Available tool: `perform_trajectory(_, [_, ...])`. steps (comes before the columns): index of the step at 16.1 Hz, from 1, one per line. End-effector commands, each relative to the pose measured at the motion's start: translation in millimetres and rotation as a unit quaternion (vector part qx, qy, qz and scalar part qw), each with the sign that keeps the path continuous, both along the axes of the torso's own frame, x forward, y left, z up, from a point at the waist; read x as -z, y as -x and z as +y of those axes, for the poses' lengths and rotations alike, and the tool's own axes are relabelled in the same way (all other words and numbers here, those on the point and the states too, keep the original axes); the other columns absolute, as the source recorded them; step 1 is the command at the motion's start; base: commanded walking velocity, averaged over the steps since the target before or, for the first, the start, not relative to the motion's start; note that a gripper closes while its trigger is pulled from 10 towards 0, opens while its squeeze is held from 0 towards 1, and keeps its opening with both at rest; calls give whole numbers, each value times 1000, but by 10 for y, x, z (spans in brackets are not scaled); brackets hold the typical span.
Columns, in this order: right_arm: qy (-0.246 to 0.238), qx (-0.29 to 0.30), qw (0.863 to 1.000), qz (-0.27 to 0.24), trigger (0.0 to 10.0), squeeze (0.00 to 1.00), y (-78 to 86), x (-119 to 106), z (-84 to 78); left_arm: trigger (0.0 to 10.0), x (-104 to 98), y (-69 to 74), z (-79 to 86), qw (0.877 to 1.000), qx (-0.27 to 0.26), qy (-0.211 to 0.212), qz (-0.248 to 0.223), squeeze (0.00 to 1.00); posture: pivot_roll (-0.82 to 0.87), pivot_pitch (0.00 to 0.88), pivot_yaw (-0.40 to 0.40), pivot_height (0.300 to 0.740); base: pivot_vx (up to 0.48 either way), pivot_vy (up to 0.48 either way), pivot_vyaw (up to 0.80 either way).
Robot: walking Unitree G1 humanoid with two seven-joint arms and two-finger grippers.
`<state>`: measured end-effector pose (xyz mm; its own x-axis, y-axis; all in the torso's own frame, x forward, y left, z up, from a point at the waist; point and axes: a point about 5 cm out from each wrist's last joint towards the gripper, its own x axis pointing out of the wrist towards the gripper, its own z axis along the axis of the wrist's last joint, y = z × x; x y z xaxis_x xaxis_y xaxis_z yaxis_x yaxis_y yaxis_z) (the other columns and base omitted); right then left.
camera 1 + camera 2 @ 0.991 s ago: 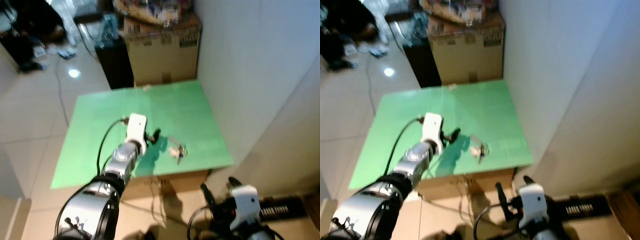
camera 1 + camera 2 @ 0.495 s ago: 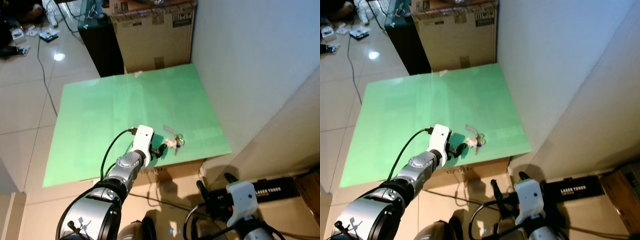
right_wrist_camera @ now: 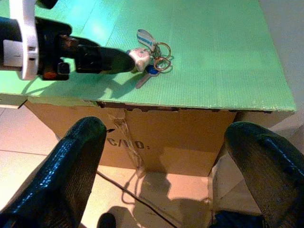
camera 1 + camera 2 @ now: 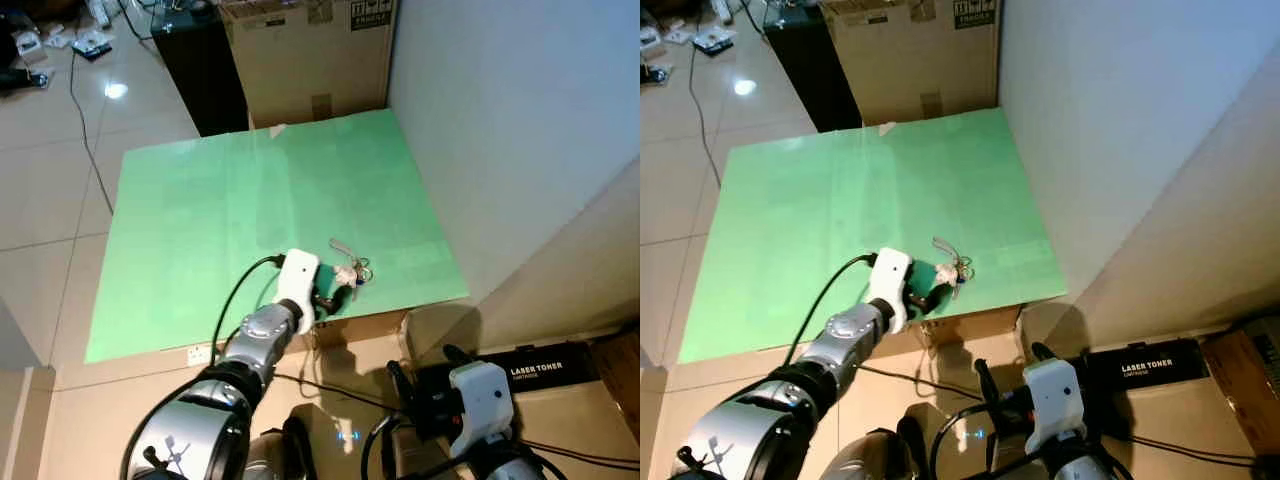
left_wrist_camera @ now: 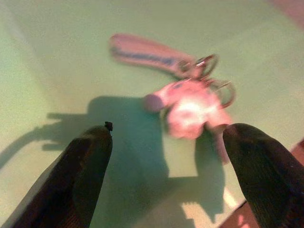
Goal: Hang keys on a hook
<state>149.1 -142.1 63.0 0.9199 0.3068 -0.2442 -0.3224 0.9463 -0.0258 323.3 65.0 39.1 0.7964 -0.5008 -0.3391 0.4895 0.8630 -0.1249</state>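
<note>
Nearest, the right gripper point(image 3: 161, 156) hangs open and idle in front of the table edge, while the left gripper point(image 5: 166, 152), fingers spread and empty, reaches toward the keys point(image 4: 349, 272) lying on the green table point(image 4: 200, 200), so grasping and hanging remain.

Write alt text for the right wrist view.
A bunch of keys with a strap and rings lies on a green board atop a cardboard box, the left gripper reaching it from the side. The right gripper's two black fingers frame the view, spread apart, in front of the box.
</note>
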Motion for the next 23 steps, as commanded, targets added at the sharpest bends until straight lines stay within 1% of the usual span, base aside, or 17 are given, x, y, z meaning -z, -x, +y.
perform_trajectory(1, [-6,-6,1000,9,10000,0,43,-5,30,10000,57,61,-31,1000,13,-2,5,0,-298,265,104,740,0,0,0])
perform_trajectory(2, [-6,-9,1000,10,10000,0,58,-7,43,10000,48,77,-113,1000,21,5,3,0,-304,269,101,740,0,0,0])
perform_trajectory(4, [-6,-11,1000,13,10000,0,81,-11,55,10000,48,110,-211,999,35,6,-1,0,-310,277,99,740,0,0,0])
perform_trajectory(6, [-7,-11,1000,17,10000,0,123,-12,67,10000,35,120,-268,999,37,5,-10,0,-315,289,96,740,0,0,0])
perform_trajectory(8, [-8,-11,1000,23,10000,4,182,-13,88,10000,3,97,-273,999,25,2,-22,0,-328,303,97,740,0,0,0])
perform_trajectory(10, [-10,-6,999,32,10000,0,252,-9,101,10000,-66,32,-239,999,1,-4,-44,0,-340,307,99,740,0,0,0])
perform_trajectory(13, [-12,-2,999,40,10000,0,301,1,123,10000,-118,-7,-238,998,-9,-3,-55,0,-347,308,101,740,0,0,0])
perform_trajectory(15, [-13,0,999,43,10000,4,331,4,140,10000,-145,-16,-268,998,-18,10,-58,0,-353,310,103,740,0,0,0])
perform_trajectory(16, [-14,2,999,44,10000,0,338,11,144,10000,-151,-17,-286,998,-28,25,-52,0,-355,310,103,740,0,0,0])
perform_trajectory(18, [-14,4,999,47,10000,0,355,26,148,10000,-147,-21,-296,997,-49,33,-42,0,-359,312,106,740,0,0,0])
perform_trajectory(19, [-13,6,999,49,10000,0,370,38,144,9216,-134,-13,-308,997,-55,30,-37,0,-361,313,107,740,0,0,0])
perform_trajectory(20, [-13,8,999,51,10000,0,394,37,144,4980,-125,-9,-313,997,-63,25,-36,0,-364,315,107,740,0,0,0])
perform_trajectory(21, [-13,8,999,51,10000,0,401,36,144,4078,-122,-8,-317,997,-68,28,-32,0,-366,315,106,740,0,0,0])
perform_trajectory(22, [-13,8,998,53,10000,0,420,30,145,3765,-122,-7,-341,996,-77,31,-25,0,-376,321,102,740,0,0,0])
perform_trajectory(23, [-13,8,998,54,10000,0,447,11,146,0,-116,16,-406,996,-75,33,-20,0,-402,334,91,740,0,0,0])
